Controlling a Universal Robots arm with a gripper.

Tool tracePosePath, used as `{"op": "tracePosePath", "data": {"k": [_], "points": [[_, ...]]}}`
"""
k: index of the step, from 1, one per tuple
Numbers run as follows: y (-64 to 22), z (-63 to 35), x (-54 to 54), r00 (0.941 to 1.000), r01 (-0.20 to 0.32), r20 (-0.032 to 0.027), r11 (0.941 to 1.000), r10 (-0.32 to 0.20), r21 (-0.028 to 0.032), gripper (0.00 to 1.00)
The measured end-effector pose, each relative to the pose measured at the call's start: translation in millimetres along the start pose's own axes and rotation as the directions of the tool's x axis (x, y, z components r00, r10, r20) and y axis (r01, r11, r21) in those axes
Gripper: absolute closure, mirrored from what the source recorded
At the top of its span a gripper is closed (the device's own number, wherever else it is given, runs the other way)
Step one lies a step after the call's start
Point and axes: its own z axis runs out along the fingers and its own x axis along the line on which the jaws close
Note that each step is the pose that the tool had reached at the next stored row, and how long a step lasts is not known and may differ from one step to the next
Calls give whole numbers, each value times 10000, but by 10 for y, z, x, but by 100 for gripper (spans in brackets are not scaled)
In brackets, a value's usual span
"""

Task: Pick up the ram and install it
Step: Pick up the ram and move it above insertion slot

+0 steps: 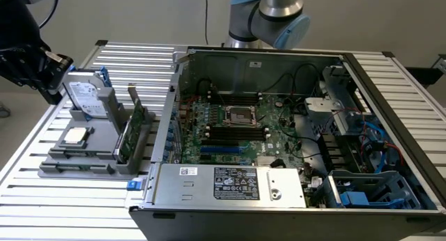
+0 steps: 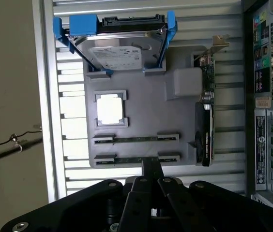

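The ram stands on its edge in a narrow slot of the grey tray, with a second ram stick in the slot just beside it. In the exterior view the tray sits on the slatted table at nine o'clock from the open computer case, and the two slots lie along the tray's six o'clock edge. The hand is clenched and empty. Its joined tips hover over the nearer stick, close to its middle.

The first risk lies in that clenched state. If the hand goes down like this, the tips would strike the stick's thin top edge or the tray rather than straddle it. The second stick is so close that a spread finger could snag it or lift it as well. A grip off the middle would probably tilt the board in its slot and jam it.

The black memory slots on the motherboard lie on both sides of the processor socket, with loose cables nearby. A slightly skewed stick could therefore miss its slot or catch a wire.
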Motion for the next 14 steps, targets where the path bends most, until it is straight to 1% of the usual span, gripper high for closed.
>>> {"op": "tracePosePath", "data": {"k": [12, 14], "points": [[0, 0, 1, 10000, 13, -2, 10000, -13, 1, 89], [-1, 4, 2, 9996, 299, -14, 9996, -299, 4, 89]]}}
